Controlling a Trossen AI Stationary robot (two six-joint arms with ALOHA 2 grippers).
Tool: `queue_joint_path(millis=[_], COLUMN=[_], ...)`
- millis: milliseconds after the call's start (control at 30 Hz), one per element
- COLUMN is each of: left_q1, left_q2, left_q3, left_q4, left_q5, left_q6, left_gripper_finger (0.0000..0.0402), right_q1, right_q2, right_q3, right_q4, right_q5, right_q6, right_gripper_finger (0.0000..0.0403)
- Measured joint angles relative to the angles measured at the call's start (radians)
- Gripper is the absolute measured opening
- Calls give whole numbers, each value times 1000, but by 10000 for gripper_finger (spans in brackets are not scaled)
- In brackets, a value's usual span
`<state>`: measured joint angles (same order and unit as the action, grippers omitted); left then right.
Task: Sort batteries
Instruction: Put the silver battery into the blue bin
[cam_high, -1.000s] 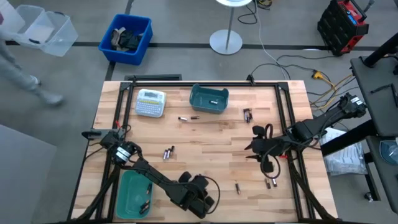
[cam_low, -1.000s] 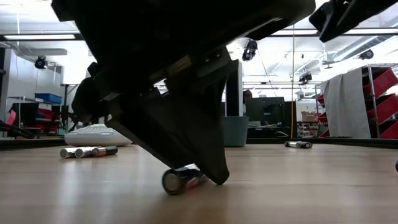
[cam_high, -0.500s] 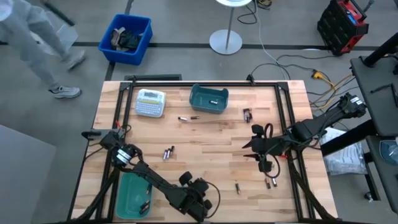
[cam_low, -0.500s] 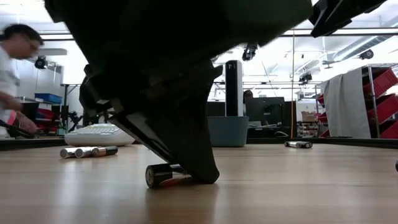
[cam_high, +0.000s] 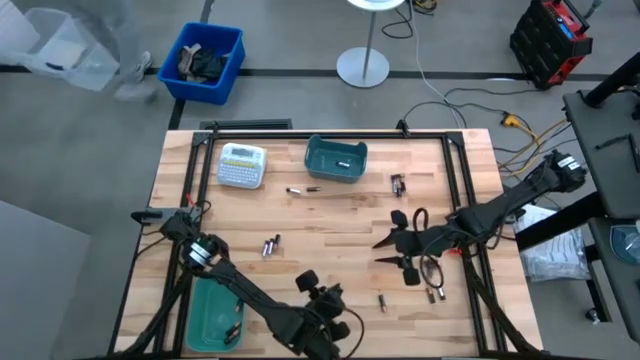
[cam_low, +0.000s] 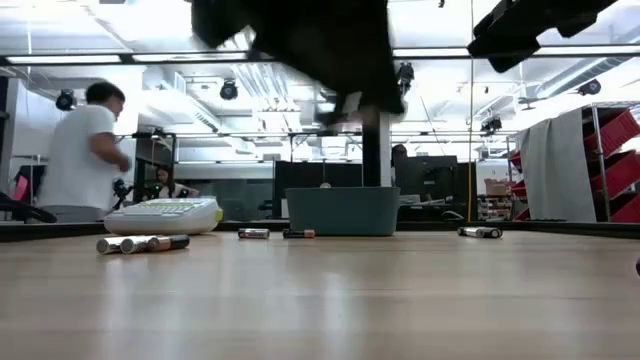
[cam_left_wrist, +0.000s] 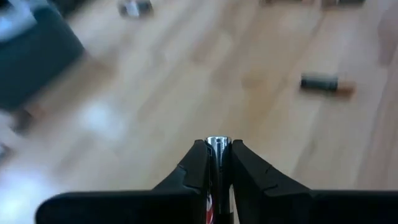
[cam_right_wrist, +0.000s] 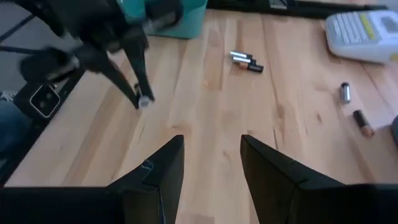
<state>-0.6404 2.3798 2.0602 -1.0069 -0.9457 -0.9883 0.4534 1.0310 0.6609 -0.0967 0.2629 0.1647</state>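
At lower centre of the high view, I read:
Left gripper (cam_left_wrist: 217, 163): pinching a battery (cam_left_wrist: 217, 144).
Right gripper (cam_right_wrist: 211, 165): jaws apart, empty, right of centre.

Label-maker (cam_high: 242, 165) left of the far bin (cam_high: 336, 160), batteries (cam_high: 302, 189) just before it (three nearer), second bin (cam_high: 215, 310) at front-left edge
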Motion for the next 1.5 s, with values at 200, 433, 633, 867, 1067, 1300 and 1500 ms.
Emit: queue_joint_path(millis=[200,433,633,867,1067,1300,1500], left_q1=[-6,-47,-53,-55,-57,-57,-57], left_q2=[-3,-4,3,7,7,7,6], left_q3=[132,144,118,77,75,71,71], left_q4=[-162,-205,-248,-243,-248,-250,-250], left_q5=[-134,-384,-404,-448,-443,-448,-452], left_q6=[116,379,388,376,358,355,357], left_gripper_finger=[24,24,24,24,24,24,24], right_q1=[0,12,27,27,27,27,27], right_q2=[110,257,357,446,483,496,495], right_q3=[0,5,97,213,276,317,326], right_q4=[102,397,477,409,361,308,310], right_q5=[-7,-38,-26,41,74,78,76], right_q6=[76,54,-24,-72,-51,-31,-22], right_gripper_finger=[151,151,151,160,193,199,179])
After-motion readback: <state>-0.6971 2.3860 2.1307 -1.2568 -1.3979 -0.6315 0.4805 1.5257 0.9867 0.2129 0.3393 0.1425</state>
